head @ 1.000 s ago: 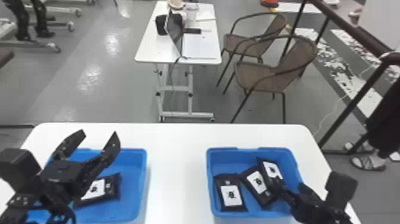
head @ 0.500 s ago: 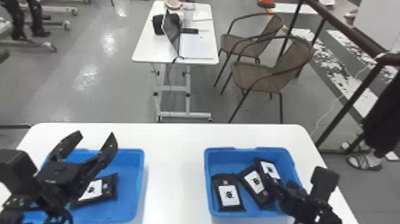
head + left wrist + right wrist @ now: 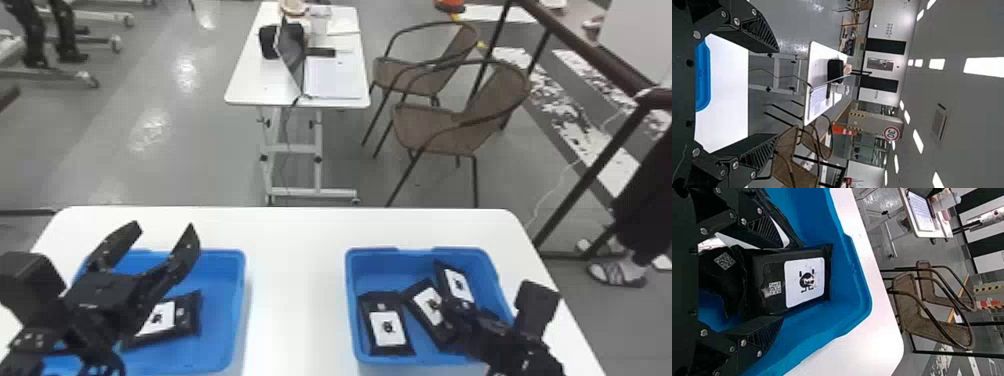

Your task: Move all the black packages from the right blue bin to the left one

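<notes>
Right end effector (image 3: 781,282) at the far package (image 3: 805,282), clock positions taken from my head view, twelve pointing away from the rig. I judged the package light and soft, a padded pouch whose film would crease and might slip under a weak pinch. I took the best hold to be across its long sides, at mid-body, clear of the thin crimped end. My right fingers stood apart, astride it; the middle package (image 3: 427,301) lay close enough to be snagged.

The package was matt black and wrinkled, with a white label bearing a cartoon figure, and beside this a small square code. It lay toward one o'clock in the right bin (image 3: 395,270), its far end tipped to eleven; the middle package leaned likewise, and the near package (image 3: 387,327) lay at eight o'clock. A fourth package (image 3: 186,315) rested in the left bin (image 3: 220,300), beneath my left end effector (image 3: 165,227), whose fingers were spread and empty.
</notes>
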